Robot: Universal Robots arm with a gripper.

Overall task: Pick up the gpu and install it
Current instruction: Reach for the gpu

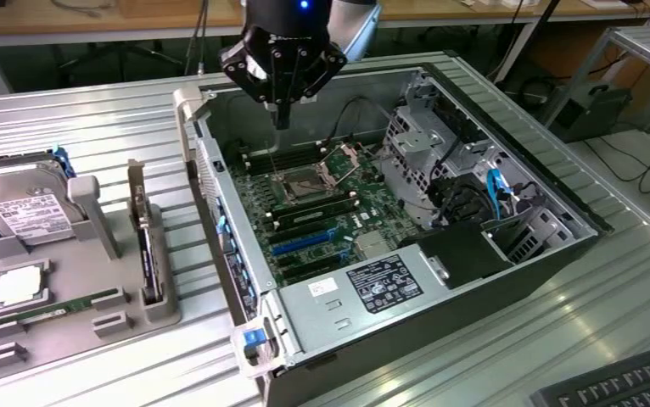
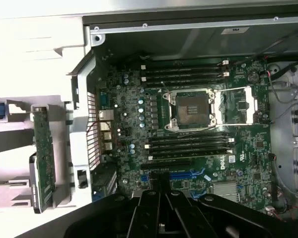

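The gpu (image 1: 144, 246) is a thin card standing on its long edge in a slot of the grey holder (image 1: 87, 326), to the exterior view's left of the open computer case (image 1: 473, 110). The wrist view shows its top edge, the gpu (image 2: 42, 148), outside the case wall. My gripper (image 1: 282, 120) hangs over the motherboard (image 1: 337, 212), well apart from the card, its fingers together and holding nothing. From the wrist, the gripper (image 2: 161, 186) points down near the blue expansion slots (image 2: 188, 175).
In the grey holder lie a silver hard drive (image 1: 22, 212), a processor (image 1: 17, 288) and a green memory stick (image 1: 59, 309). Inside the case sit the open processor socket (image 1: 302, 182), blue slots (image 1: 302, 242), a power supply (image 1: 382, 284) and drive cages (image 1: 427, 144). A keyboard (image 1: 630, 381) lies at the exterior view's lower right.
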